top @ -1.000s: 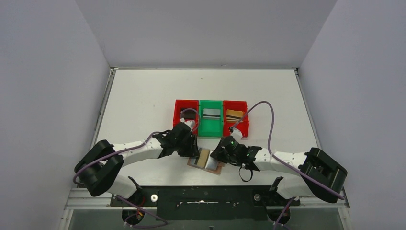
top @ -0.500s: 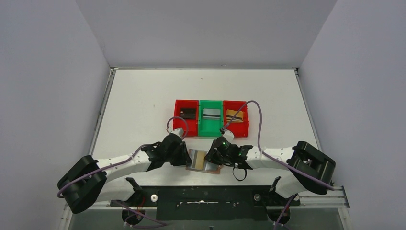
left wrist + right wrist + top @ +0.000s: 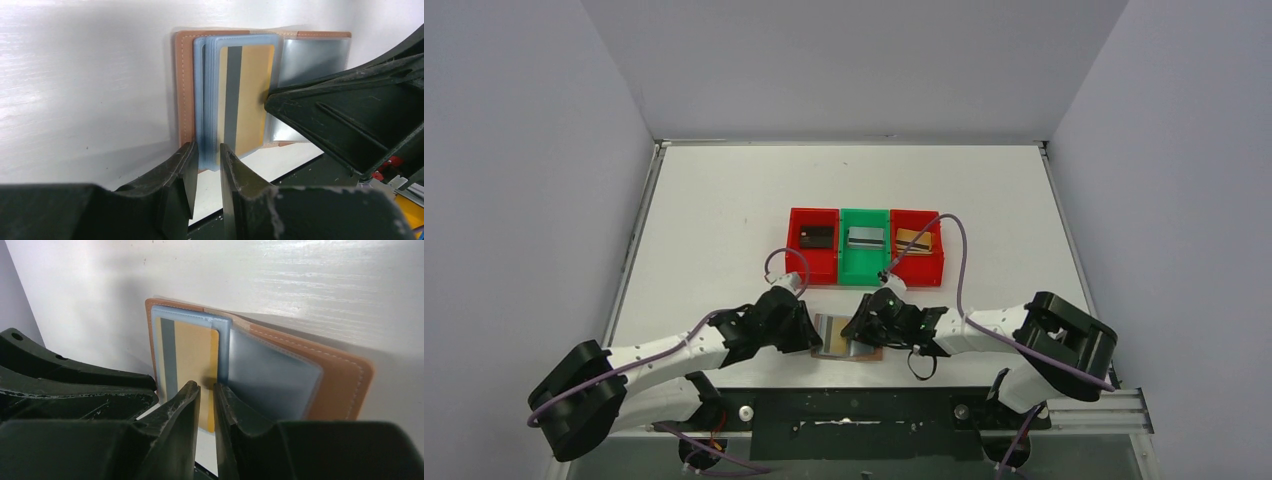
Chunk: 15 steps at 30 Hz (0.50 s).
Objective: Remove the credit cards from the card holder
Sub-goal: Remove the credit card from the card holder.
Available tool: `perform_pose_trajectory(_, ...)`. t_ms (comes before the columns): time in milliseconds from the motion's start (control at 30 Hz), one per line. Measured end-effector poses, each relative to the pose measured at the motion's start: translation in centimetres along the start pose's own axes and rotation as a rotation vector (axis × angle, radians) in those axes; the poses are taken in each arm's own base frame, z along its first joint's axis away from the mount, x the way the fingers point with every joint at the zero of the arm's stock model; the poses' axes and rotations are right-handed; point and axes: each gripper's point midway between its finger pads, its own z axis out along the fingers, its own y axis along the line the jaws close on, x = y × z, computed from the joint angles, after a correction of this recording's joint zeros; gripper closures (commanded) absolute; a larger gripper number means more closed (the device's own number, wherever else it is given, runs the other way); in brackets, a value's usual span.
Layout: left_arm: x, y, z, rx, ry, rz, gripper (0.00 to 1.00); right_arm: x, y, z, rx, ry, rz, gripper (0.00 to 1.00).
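Both jaws slightly apart, grip unclear, crowding open card holder [image 3: 184, 90], gold-tan card [image 3: 252, 95] sleeved, bins [image 3: 864, 270] behind.

The card holder [image 3: 186, 90] is tan-brown leather with pale stitching and light-blue sleeves. The credit card [image 3: 255, 100] is gold-tan with a grey stripe. The bench [image 3: 724, 200] is white.

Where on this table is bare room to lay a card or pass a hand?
Free: the table behind the green bin up to the back wall, left of the left red bin, and right of the right red bin. Crowded: the near edge, where both jaws meet at the card holder; cables cross the narrow gap before the bins.
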Motion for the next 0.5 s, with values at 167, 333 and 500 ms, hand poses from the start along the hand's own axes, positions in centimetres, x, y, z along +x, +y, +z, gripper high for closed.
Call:
perform_pose_trajectory(167,-0.1,0.6,-0.2,-0.026,-0.01,-0.001,0.69,0.2,-0.3,0.3,-0.008,-0.004,0.037,0.83)
perform_pose_trajectory(333,-0.7,0.3,-0.6,-0.033,-0.029,0.012,0.62,0.2,-0.5,0.2,-0.02,-0.014,0.075,0.8)
perform_pose_trajectory(500,-2.3,-2.2,-1.1,0.023,-0.06,0.035,0.63,0.3,-1.0,0.2,-0.019,-0.019,0.108,0.8)
